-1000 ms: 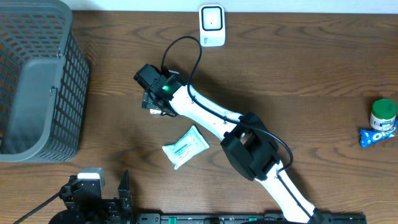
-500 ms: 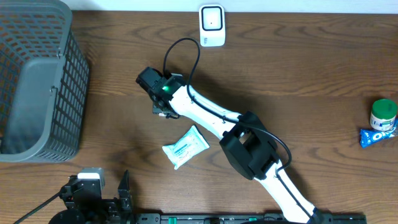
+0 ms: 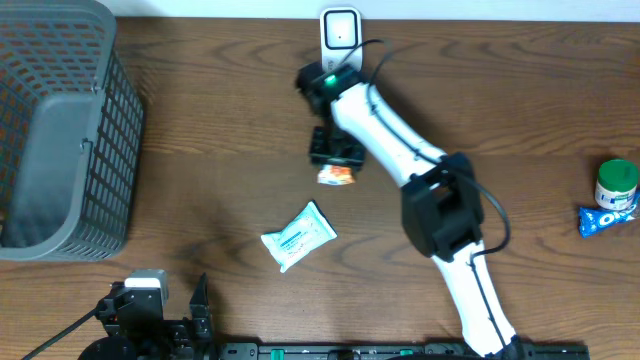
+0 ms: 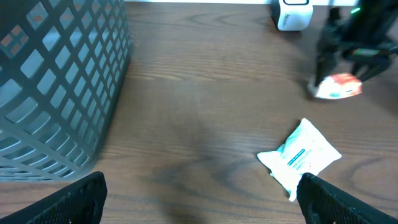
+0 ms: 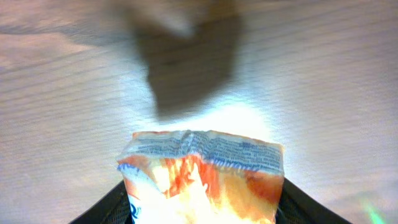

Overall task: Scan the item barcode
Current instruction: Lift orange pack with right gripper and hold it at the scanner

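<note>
Holding the packet (image 3: 339, 178) in the right gripper (image 3: 337, 168), jaws closed on its two sides, apparently lifted off the table (image 3: 500, 110), to judge by the shadow cast on the wood in the wrist view. Hanging near the scanner (image 3: 340, 40), on its near side and not touching it, probably so that a printed face can be turned toward the scanner window. No barcode made out on the crinkled orange-and-white wrapper, only fine print along the crimped edge. Resting at the near edge with the left gripper (image 4: 199, 202), fingers spread wide and holding nothing, likely parked out of the way. Nothing seen inside the basket (image 3: 110, 130) at the left, so far as its floor shows. Lying loose on the wood: a wipes pack (image 3: 298, 236) near the middle, and a jar (image 3: 617, 183) beside a blue pack (image 3: 608, 218) at the right edge, well apart from the scanner.
</note>
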Robot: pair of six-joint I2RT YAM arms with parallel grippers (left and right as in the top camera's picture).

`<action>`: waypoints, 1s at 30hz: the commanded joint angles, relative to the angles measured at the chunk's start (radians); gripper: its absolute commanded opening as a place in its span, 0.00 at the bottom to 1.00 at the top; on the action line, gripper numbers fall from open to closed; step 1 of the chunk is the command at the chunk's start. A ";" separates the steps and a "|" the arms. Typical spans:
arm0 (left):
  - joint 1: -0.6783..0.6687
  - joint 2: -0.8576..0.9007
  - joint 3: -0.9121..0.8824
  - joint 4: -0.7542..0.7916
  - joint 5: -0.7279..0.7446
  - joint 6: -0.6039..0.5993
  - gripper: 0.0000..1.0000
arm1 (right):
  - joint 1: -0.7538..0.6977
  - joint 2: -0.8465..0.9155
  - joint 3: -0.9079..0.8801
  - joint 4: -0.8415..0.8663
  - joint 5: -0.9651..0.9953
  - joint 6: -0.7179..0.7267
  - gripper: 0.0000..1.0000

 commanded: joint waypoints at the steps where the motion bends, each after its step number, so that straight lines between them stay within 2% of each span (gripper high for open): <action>1: -0.004 -0.005 0.003 -0.002 -0.013 0.006 0.98 | -0.067 -0.051 0.025 -0.084 -0.142 -0.164 0.52; 7: -0.004 -0.005 0.003 -0.002 -0.013 0.006 0.98 | -0.161 -0.051 0.025 -0.204 -0.243 -0.332 0.53; 16: -0.004 -0.005 0.003 -0.002 -0.013 0.006 0.98 | -0.186 -0.051 0.025 -0.232 -0.253 -0.393 0.54; 26: -0.004 -0.005 0.003 -0.002 -0.013 0.006 0.98 | -0.179 -0.052 0.026 -0.100 -0.253 -0.399 0.47; 30: -0.004 -0.005 0.003 -0.002 -0.013 0.006 0.98 | -0.179 -0.053 0.034 -0.010 -0.232 -0.399 0.40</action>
